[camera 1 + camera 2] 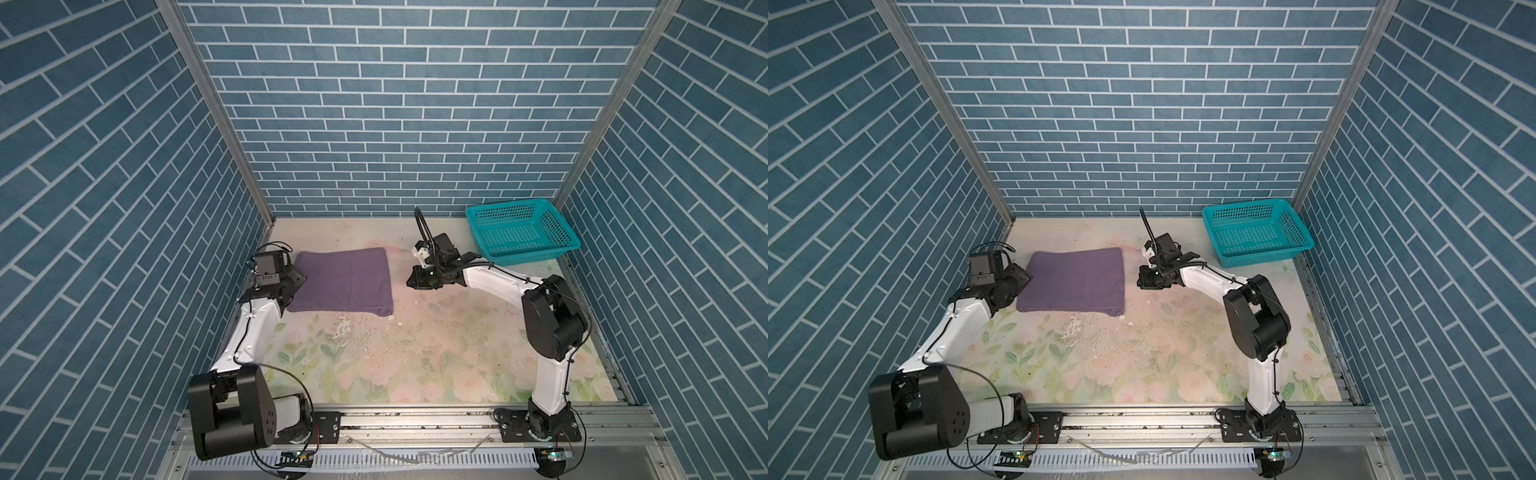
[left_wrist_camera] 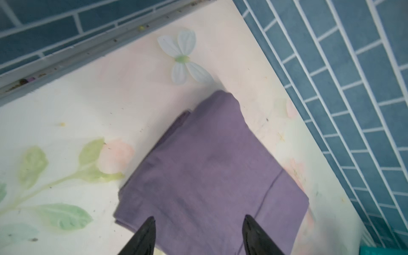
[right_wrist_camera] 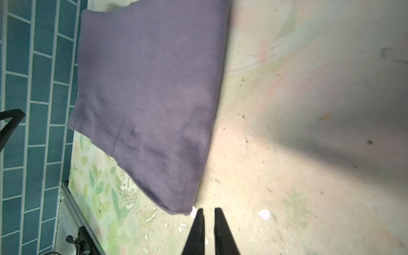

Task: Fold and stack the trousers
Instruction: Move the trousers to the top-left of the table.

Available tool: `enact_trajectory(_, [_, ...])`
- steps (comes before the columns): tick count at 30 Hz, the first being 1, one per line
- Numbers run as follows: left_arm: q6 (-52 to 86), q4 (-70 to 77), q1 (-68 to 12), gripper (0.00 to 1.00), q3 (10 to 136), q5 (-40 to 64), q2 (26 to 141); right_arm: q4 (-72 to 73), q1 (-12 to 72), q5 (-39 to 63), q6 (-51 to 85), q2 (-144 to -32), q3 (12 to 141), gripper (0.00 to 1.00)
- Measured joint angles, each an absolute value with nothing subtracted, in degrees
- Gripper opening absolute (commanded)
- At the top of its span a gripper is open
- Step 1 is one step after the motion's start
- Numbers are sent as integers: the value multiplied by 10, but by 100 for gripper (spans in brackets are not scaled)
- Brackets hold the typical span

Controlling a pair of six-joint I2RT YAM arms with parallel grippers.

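In both top views the left arm's black joint [image 1: 232, 411] sits nearest; the folded trousers [image 1: 340, 282] lie flat on the floral counter [image 1: 415, 353]. Left wrist: left end effector [image 2: 198, 218] released, over the trousers. Right wrist: right end effector [image 3: 208, 209] nearly clenched, empty, beside their corner.

Bright and evenly lit from above in both top views, with brick lines [image 1: 83, 208] bent near the edges; softly blurred in both wrist views, and in the right wrist view with a wide dark shadow across the table [image 3: 331, 136] and a thin one beside the trousers [image 3: 143, 88].
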State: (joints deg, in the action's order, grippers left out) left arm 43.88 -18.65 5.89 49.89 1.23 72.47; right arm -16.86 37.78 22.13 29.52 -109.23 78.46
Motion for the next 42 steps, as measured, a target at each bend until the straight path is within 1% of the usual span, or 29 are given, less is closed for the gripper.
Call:
enact_trajectory(5, [438, -203, -44, 54, 499, -7, 739, -153, 378, 213, 296, -1058, 718, 12])
enact_trajectory(7, [439, -203, -87, 53, 500, -12, 764, -150, 378, 210, 296, -1050, 703, 12])
enact_trajectory(9, [441, -204, -125, 55, 506, -13, 802, -145, 378, 207, 296, -1040, 689, 12])
enact_trajectory(10, [442, -204, -138, 58, 509, -13, 819, -144, 378, 207, 296, -1036, 685, 15])
enact_trajectory(12, [444, -203, -163, 62, 515, -10, 855, -141, 378, 206, 298, -1030, 680, 30])
enact_trajectory(15, [450, -202, -182, 65, 517, -6, 888, -130, 378, 205, 300, -1030, 678, 39])
enact_trajectory(18, [455, -195, -188, 66, 516, -4, 906, -124, 378, 207, 302, -1032, 678, 43])
enact_trajectory(21, [457, -189, -188, 66, 517, -4, 921, -118, 378, 213, 302, -1045, 679, 44])
enact_trajectory(31, [457, -182, -182, 62, 545, -2, 965, -116, 378, 256, 313, -1135, 728, 39])
enact_trajectory(35, [456, -161, -164, 62, 546, 9, 972, -116, 378, 264, 315, -1143, 737, 39])
enact_trajectory(42, [449, -117, -104, 62, 558, 31, 994, -125, 377, 264, 315, -1154, 760, 39])
